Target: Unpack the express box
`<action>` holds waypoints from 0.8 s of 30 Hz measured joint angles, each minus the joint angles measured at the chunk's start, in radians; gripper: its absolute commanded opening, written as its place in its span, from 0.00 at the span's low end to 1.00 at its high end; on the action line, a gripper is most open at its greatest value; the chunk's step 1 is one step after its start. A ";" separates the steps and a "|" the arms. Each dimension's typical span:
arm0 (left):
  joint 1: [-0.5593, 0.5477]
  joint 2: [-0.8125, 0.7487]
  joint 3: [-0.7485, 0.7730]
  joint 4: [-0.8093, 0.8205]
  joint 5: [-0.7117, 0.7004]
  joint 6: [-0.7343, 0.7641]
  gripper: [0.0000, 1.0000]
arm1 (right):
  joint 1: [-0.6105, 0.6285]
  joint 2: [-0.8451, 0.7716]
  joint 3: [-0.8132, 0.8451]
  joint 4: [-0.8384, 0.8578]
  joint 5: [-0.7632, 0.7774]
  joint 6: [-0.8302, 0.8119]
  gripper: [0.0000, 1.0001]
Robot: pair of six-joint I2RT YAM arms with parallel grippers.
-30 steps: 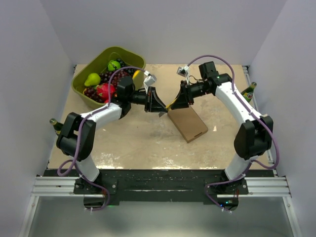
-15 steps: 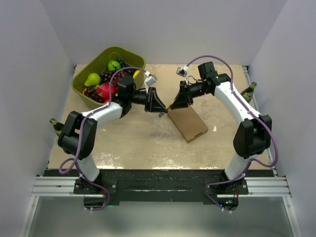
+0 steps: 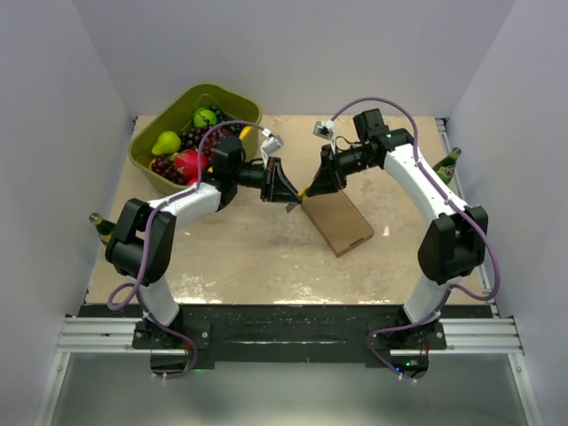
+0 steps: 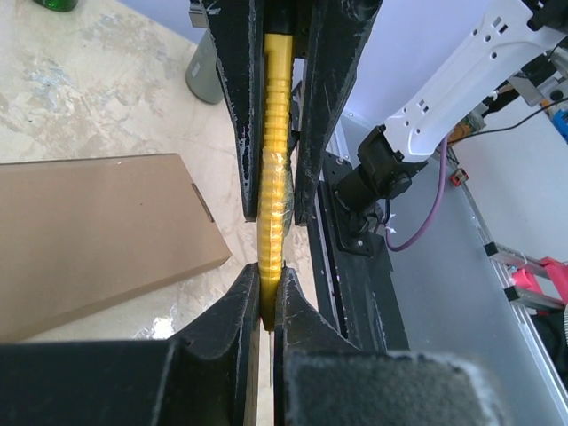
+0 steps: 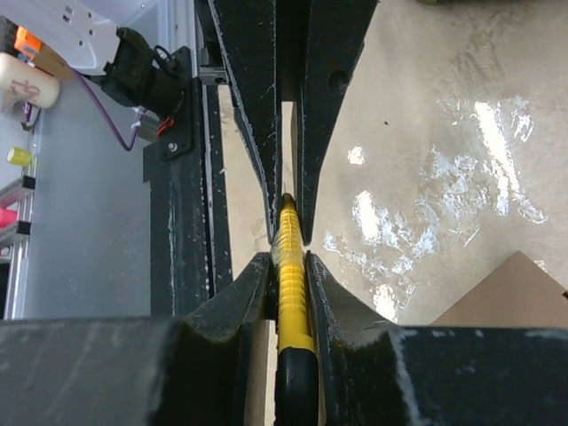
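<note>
— Above the middle of the table [image 3: 231, 257], what are the two arms busy with?

— They share one yellow tool [image 4: 273, 177], ribbed along its length and black at one end. I take it for a box cutter. The left gripper [image 4: 269, 284] has its jaws pinched narrow on one end. The right gripper [image 5: 287, 262] has its jaws pressed against the other.

— And the express box [image 3: 337, 222]?

— It lies flat just right of the table's centre, with one corner near the meeting grippers, and it looks closed. I judge this to be a handover or readying of the cutter, so no unpacking has begun.

— What does the next move call for?

— Probably one arm releases and the other brings the tip to a seam without pushing the box.

— Anything unclear?

— Whether a blade is out. The jaws hide the tip, and I cannot make out any seam or tape on the box.
</note>
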 measured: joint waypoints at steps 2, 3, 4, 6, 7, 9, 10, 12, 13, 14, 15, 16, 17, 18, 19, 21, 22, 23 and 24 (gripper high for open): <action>0.000 0.000 0.000 0.000 0.002 0.006 0.00 | 0.002 0.004 0.016 -0.026 0.001 -0.026 0.39; 0.000 0.000 0.000 -0.003 0.002 0.008 0.00 | 0.003 0.010 0.031 -0.044 -0.005 -0.045 0.44; 0.000 0.000 0.000 -0.010 0.002 0.012 0.00 | 0.004 0.016 0.050 -0.061 -0.006 -0.063 0.47; -0.001 0.000 0.000 -0.015 0.004 0.014 0.00 | 0.008 0.028 0.083 -0.084 -0.011 -0.091 0.50; -0.002 0.000 0.000 -0.020 0.004 0.019 0.00 | 0.010 0.035 0.099 -0.093 -0.014 -0.106 0.50; -0.003 0.000 0.000 -0.040 0.003 0.031 0.00 | 0.011 0.043 0.121 -0.107 -0.015 -0.126 0.51; -0.003 0.000 0.000 -0.050 0.004 0.039 0.00 | 0.012 0.047 0.130 -0.113 -0.014 -0.134 0.51; -0.003 0.000 0.000 -0.062 0.003 0.048 0.00 | 0.012 0.057 0.156 -0.121 -0.014 -0.141 0.51; -0.003 0.000 0.000 -0.064 0.003 0.050 0.00 | 0.012 0.064 0.170 -0.126 -0.013 -0.146 0.51; -0.002 0.000 0.000 -0.068 0.003 0.051 0.00 | 0.012 0.069 0.179 -0.128 -0.012 -0.153 0.51; -0.002 0.000 0.000 -0.071 0.003 0.055 0.00 | 0.012 0.071 0.181 -0.129 -0.011 -0.156 0.51; 0.000 0.000 0.000 -0.075 0.003 0.058 0.00 | 0.012 0.071 0.181 -0.134 -0.011 -0.159 0.52; 0.001 0.000 0.000 -0.078 0.003 0.058 0.00 | 0.012 0.072 0.179 -0.137 -0.011 -0.159 0.52; 0.003 0.000 0.000 -0.079 0.003 0.061 0.00 | 0.012 0.072 0.175 -0.137 -0.011 -0.158 0.52; 0.006 0.000 0.000 -0.079 0.003 0.064 0.00 | 0.012 0.071 0.169 -0.135 -0.011 -0.154 0.52; 0.013 -0.001 0.000 -0.078 0.003 0.064 0.00 | 0.012 0.069 0.146 -0.127 -0.012 -0.147 0.51; 0.017 -0.001 0.000 -0.076 0.003 0.062 0.00 | 0.012 0.069 0.130 -0.126 -0.012 -0.143 0.51; 0.022 -0.001 0.000 -0.071 0.003 0.058 0.00 | 0.012 0.069 0.114 -0.124 -0.013 -0.137 0.50; 0.027 -0.001 0.000 -0.064 0.003 0.049 0.00 | 0.012 0.069 0.099 -0.123 -0.012 -0.132 0.49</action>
